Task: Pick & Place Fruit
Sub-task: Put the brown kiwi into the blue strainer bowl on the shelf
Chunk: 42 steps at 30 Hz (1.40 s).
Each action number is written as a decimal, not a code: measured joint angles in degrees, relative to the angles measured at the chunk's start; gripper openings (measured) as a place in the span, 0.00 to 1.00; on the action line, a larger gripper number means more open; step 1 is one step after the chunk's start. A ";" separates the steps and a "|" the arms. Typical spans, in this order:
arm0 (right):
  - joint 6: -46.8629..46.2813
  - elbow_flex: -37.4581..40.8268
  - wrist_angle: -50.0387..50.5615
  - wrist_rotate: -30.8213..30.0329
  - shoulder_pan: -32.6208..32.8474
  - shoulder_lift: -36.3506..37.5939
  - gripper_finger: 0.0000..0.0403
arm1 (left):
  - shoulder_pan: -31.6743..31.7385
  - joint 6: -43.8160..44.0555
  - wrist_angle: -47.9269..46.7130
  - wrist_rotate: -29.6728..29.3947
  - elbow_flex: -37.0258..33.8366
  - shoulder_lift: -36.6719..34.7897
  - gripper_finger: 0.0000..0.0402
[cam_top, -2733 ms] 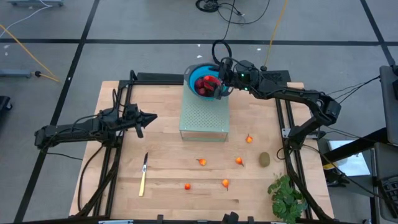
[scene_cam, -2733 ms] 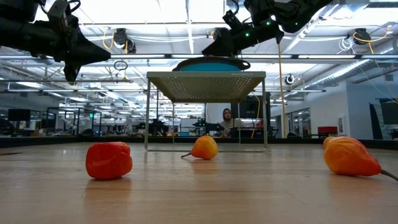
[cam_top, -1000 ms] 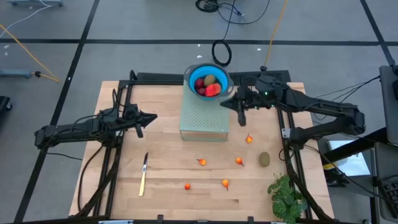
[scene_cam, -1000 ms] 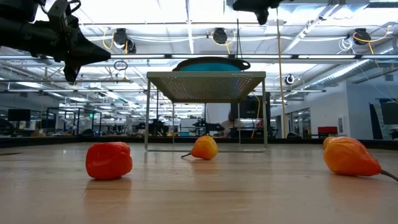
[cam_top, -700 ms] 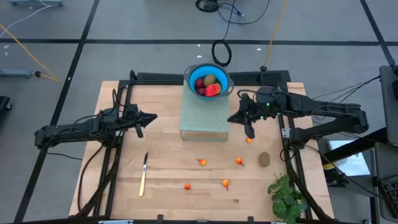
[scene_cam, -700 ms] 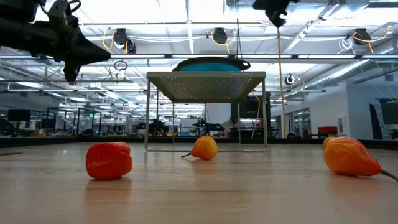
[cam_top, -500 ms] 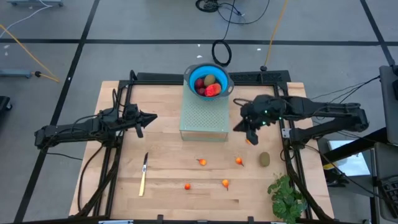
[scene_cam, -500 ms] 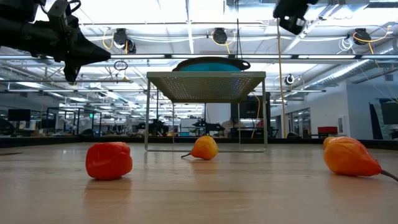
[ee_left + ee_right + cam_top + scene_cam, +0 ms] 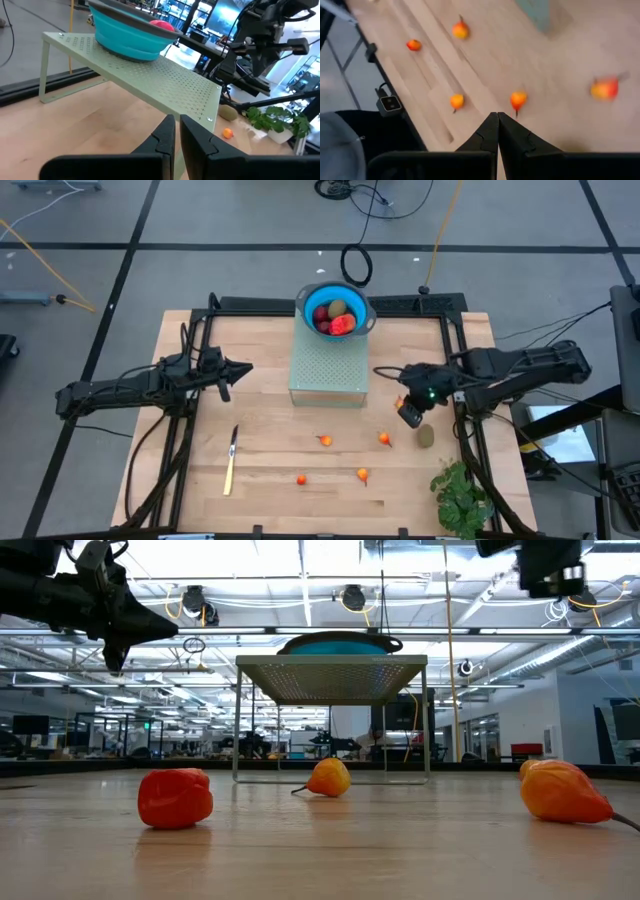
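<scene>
Near edge: leafy plant (image 9: 459,498), partly cut off; yellow-handled knife (image 9: 231,461). Four small orange fruits (image 9: 362,475) lie loose on the table (image 9: 260,500); a fifth is partly hidden beneath the right gripper (image 9: 410,416), which hangs closed and empty beside an olive oval fruit (image 9: 426,436). Mid-table: left gripper (image 9: 243,367), fingers nearly together, empty. Far: perforated stand (image 9: 328,370) carrying blue bowl (image 9: 306,302) with red and olive pieces.

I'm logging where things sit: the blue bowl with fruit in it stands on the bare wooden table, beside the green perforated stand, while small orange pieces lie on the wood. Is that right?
Not quite. The blue bowl stands on top of the green perforated stand, at its far end, not on the wood beside it; the high and left wrist views show this. It does hold fruit, and small orange pieces do lie on the wood.
</scene>
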<state>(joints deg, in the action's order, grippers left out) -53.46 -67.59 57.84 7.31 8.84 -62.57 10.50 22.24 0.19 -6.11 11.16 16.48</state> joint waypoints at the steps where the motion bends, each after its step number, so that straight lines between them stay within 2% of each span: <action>1: -2.35 0.00 0.77 0.00 0.76 0.00 0.00 | 0.00 -0.59 -0.01 0.00 0.00 0.01 0.06; 8: -18.40 0.00 6.88 0.20 6.11 0.00 0.00 | 0.01 -2.47 0.01 0.00 0.00 0.01 0.06; 20: -30.51 0.00 10.40 0.38 13.05 0.00 0.02 | 0.01 -2.60 -0.01 0.00 0.00 0.01 0.06; 26: -36.41 0.00 13.83 0.42 14.80 0.00 0.13 | 0.00 -2.58 -0.01 0.00 0.00 0.00 0.06; 35: -41.84 4.66 13.93 0.63 16.46 0.00 0.36 | 0.00 -2.58 0.01 0.00 0.00 0.01 0.06; 42: -43.16 11.34 13.33 8.89 16.42 -0.01 0.49 | 0.01 -2.56 0.00 0.00 0.00 0.01 0.06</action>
<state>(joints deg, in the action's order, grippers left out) -96.63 -56.26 71.17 16.20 25.26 -62.58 10.52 19.68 0.19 -6.11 11.16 16.49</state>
